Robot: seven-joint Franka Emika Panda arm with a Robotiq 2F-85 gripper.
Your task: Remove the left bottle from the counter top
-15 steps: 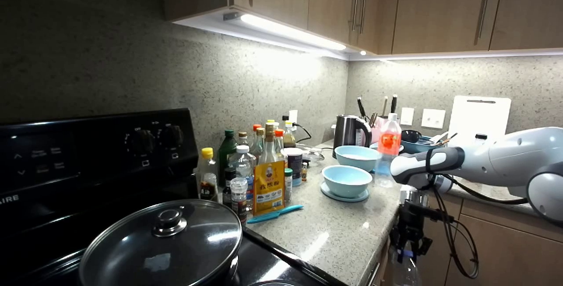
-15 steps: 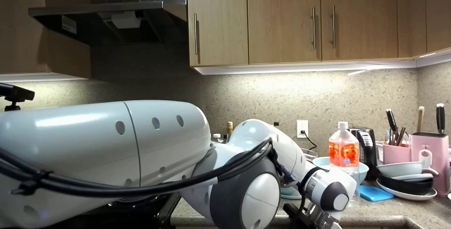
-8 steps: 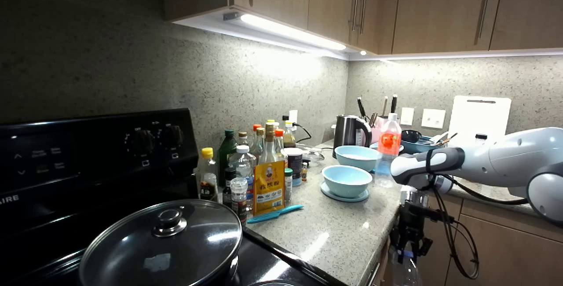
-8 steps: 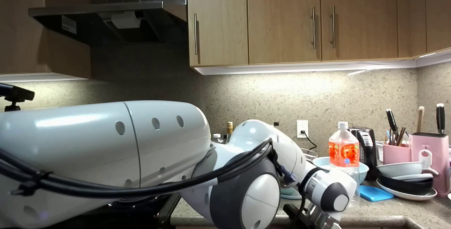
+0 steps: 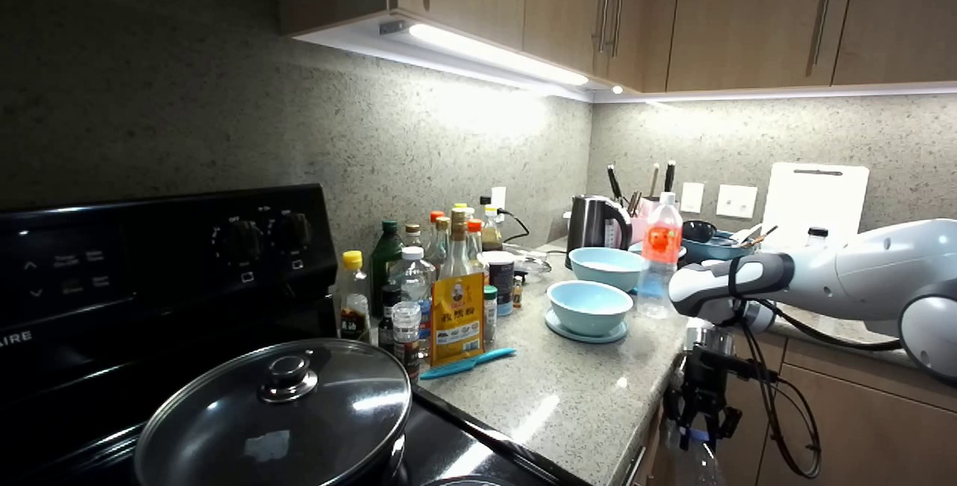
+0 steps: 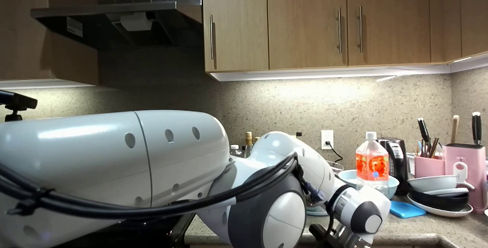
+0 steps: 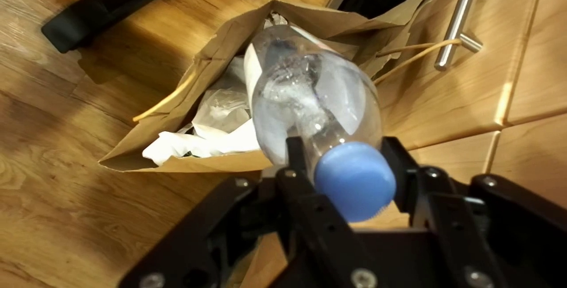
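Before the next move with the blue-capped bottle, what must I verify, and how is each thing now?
1. Blue-capped bottle off the counter: ok.
2. Pincer gripping it firmly: cannot tell; its neck is between the jaws.
3. Paper bag open below: ok.
4. Bottle's base inside the bag: cannot tell.
5. No other contents in bag: not ok, white paper inside.
6. Arm clear of orange-label bottle: cannot tell; overlapping in an exterior view.

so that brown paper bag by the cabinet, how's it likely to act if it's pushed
Probably floppy: the brown paper bag looks thin and creased. Perhaps light, with crumpled white paper inside, though what lies deeper is hidden. It may swing: a cord handle seems looped over the metal cabinet handle.
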